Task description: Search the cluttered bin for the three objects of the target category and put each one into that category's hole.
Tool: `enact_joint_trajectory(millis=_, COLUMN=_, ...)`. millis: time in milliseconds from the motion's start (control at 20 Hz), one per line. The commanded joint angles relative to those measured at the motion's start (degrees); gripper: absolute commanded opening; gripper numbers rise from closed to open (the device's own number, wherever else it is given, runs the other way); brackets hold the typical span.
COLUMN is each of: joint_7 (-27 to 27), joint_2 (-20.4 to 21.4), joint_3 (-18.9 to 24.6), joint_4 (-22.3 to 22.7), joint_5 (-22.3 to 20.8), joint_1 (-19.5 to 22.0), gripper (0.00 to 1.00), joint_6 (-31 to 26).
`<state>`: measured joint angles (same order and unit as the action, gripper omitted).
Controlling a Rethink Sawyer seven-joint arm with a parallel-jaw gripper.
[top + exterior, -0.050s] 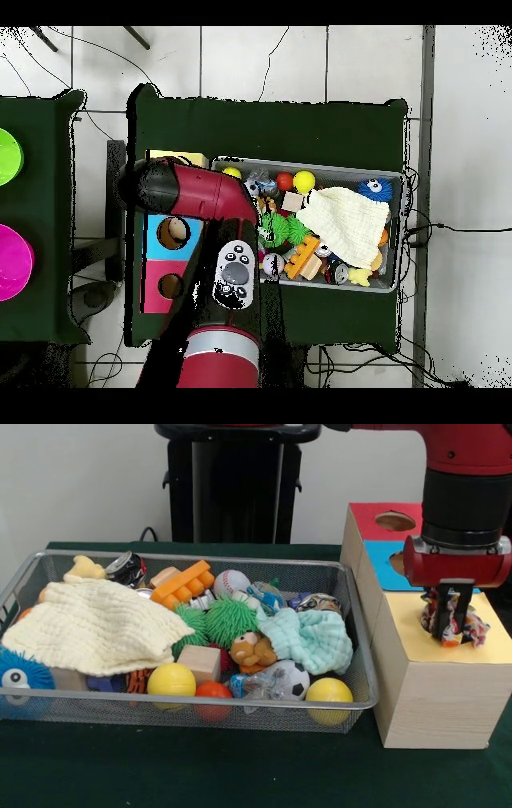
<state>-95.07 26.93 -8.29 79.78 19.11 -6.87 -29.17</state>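
My gripper point(450, 626) hangs over the yellow top of the wooden box point(432, 688) and is shut on a multicoloured rag toy point(474, 626). The toy bunches around the black fingers point(439, 616) and rests on the yellow surface, hiding any hole there. The box also has a red section with a round hole point(395, 522) and a blue section point(382, 568), partly behind the arm. In the overhead view the red arm point(200, 195) covers the gripper and the toy. The wire bin point(192, 557) stands to the left of the box, full of clutter.
In the bin lie a cream cloth point(96, 624), a teal cloth point(308, 638), yellow balls point(171, 680), an orange ball point(213, 692), a soccer ball point(293, 677), a baseball point(232, 582), an orange brick point(182, 582), green spiky balls point(228, 620), a wood block point(199, 660) and cans point(126, 568).
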Motion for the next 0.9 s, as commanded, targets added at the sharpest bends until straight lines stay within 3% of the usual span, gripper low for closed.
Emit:
enact_joint_trajectory(millis=50, joint_7=-16.4, joint_2=-7.6, joint_3=-1.5, joint_4=2.5, joint_5=0.1, joint_1=-0.2, gripper=0.0, joint_6=-13.8)
enact_joint_trajectory(millis=550, joint_7=-16.7, joint_2=-9.2, joint_3=-1.2, joint_4=2.4, joint_5=1.4, joint_1=-0.9, gripper=0.0, joint_6=-13.9)
enact_joint_trajectory(millis=900, joint_7=-16.4, joint_2=-9.6, joint_3=1.2, joint_4=4.5, joint_5=3.6, joint_1=-0.3, gripper=0.0, joint_6=-8.5)
